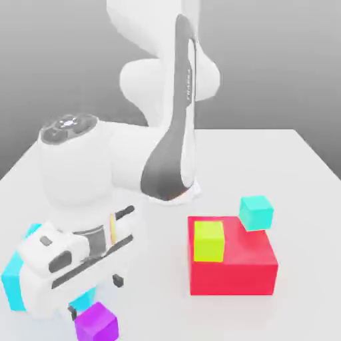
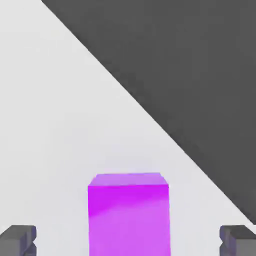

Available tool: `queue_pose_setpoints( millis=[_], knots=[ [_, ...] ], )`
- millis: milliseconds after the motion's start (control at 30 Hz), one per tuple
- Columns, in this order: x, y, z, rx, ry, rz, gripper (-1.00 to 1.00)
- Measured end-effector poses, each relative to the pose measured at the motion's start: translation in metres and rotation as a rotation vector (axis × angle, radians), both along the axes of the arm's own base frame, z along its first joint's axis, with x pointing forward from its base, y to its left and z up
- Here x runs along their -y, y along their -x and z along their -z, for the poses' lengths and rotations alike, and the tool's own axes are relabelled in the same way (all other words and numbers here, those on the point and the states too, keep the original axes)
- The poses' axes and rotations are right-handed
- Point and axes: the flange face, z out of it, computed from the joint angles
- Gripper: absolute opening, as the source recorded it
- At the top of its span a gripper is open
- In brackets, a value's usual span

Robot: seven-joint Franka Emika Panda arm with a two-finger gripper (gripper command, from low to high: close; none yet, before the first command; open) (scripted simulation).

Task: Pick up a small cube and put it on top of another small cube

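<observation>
Open fingers over the small purple cube!

And here's the white two-finger gripper (image 1: 95,297), its fingers spread wide and holding nothing, with the small glossy purple cube (image 1: 97,323) on the pale flat table (image 1: 156,313), between the fingertips in the hand view. Over to the exterior view's right, the small yellow-green cube (image 1: 208,241) and the small turquoise cube (image 1: 256,212) appear by the big red rectangular block (image 1: 232,273); the big cyan block (image 1: 14,283) sits partly hidden behind the gripper.
</observation>
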Motion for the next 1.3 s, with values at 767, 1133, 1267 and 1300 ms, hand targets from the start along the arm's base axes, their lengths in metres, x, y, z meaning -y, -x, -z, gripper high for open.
queue_pose_setpoints(
  millis=[767,1133,1267,1300],
  knots=[
    [-0.089,0.030,-0.068,-0.049,-0.119,-0.040,-1.00],
    [-0.181,0.101,-0.144,-0.040,-0.071,-0.120,-1.00],
    [-0.198,0.126,-0.153,-0.011,-0.012,-0.134,-1.00],
    [-0.199,0.127,-0.144,-0.009,-0.008,-0.134,-1.00]
  ],
)
